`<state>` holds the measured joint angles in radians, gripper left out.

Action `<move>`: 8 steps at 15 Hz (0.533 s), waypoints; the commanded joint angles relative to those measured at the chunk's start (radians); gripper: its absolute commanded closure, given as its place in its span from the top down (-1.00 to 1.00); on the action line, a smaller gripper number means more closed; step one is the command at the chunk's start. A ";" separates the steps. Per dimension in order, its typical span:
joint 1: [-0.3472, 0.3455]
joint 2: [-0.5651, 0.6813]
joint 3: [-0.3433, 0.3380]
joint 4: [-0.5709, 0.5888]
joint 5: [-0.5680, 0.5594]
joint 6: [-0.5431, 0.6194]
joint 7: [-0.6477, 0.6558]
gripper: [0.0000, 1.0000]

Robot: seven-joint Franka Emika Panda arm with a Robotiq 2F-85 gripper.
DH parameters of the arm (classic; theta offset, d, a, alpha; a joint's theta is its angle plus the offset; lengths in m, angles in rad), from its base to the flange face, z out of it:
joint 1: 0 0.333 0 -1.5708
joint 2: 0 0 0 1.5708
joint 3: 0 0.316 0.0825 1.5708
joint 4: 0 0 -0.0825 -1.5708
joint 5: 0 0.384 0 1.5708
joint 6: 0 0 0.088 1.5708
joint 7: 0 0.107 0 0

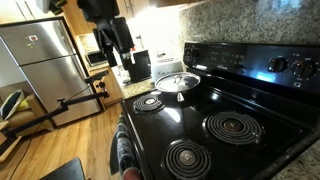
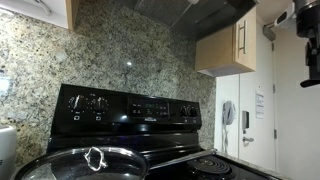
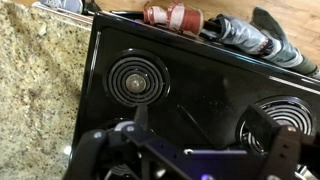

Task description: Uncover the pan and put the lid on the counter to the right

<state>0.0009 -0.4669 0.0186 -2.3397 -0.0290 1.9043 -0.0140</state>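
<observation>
Glass lid (image 1: 178,79) sat square on the pan (image 1: 170,89), on a rear coil burner close to the control panel (image 1: 250,60). Its silver loop handle (image 2: 95,156) was up and centred, so that was the obvious grab point. Task not started: pan covered, nothing lifted.

Gripper (image 1: 122,57) hung high and well apart from the lid, off toward the door (image 1: 40,60) side of the black stovetop (image 1: 200,105). In an exterior view it only showed at the frame's upper corner (image 2: 312,45), far above the lid. In the wrist view the fingers (image 3: 92,150) were spread wide with nothing between them: claw wide and empty. That fits an approach posture, wide enough to straddle the handle.

Wrist cam looked down on a bare coil burner (image 3: 137,82) and the granite counter (image 3: 35,90) butting against the stovetop edge. Lid and pan weren't in that view, so the claw wasn't over the target. Dish towels (image 3: 170,15) hung at the stove front, clear of the path.

My read:
- Next move needs travel across to the rear burner, a drop onto the handle, then a pinch.
- The handle is small for a glass lid, so the lid could tilt or slip in the grip.
- The metal rim could nudge the pan on lift-off.
- The lid should land flat and fully on granite, not straddling the stovetop edge.
</observation>
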 commanded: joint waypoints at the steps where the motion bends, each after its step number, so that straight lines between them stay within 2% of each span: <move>1: 0.040 0.128 0.065 0.163 -0.022 -0.057 0.026 1.00; 4: 0.072 0.211 0.118 0.267 -0.044 -0.078 0.025 1.00; 8: 0.115 0.293 0.179 0.361 -0.148 -0.044 0.011 1.00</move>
<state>0.0892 -0.2470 0.1688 -2.0756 -0.1011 1.8804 -0.0099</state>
